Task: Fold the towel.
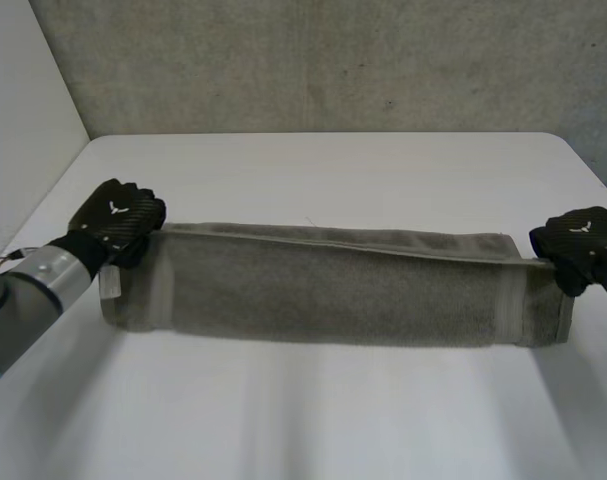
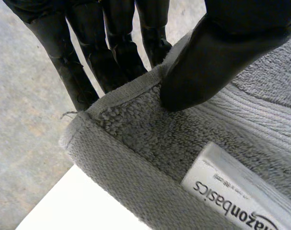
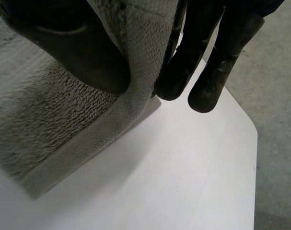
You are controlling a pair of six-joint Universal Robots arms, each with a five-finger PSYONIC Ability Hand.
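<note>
One towel (image 1: 333, 290), one table (image 1: 333, 420), one left hand (image 1: 118, 222), one right hand (image 1: 578, 240).

Grey towel (image 1: 333, 290) lies as a long folded band across the white table (image 1: 323, 170), its upper layer's edge running along the far side. Left hand (image 1: 116, 222) at the far left corner, right hand (image 1: 578, 242) at the far right corner
</note>
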